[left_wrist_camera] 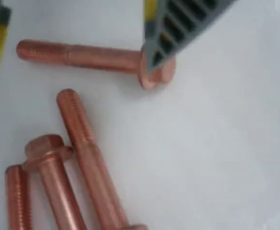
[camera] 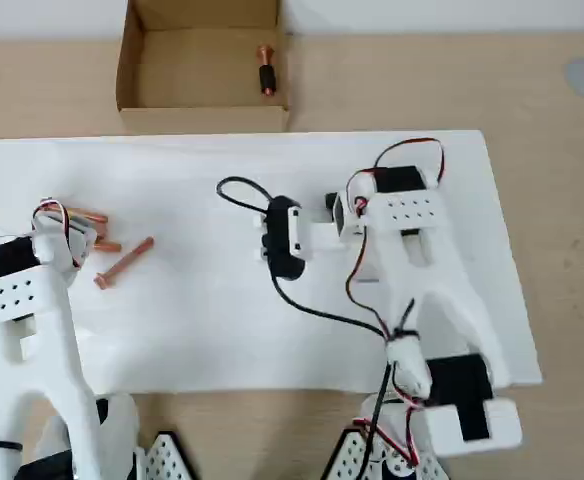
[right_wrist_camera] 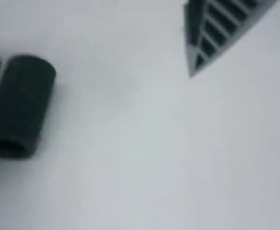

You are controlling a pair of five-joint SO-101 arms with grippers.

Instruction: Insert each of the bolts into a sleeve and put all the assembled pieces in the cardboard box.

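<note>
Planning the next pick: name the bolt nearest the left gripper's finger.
The copper bolt whose flanged head sits under the grey fingertip; the other bolts lie bunched apart.

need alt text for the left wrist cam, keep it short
Four copper bolts lie on a white sheet: three bunched together, and a fourth bolt apart from them, lying crosswise. A grey ribbed finger overlaps the fourth bolt's head.
</note>
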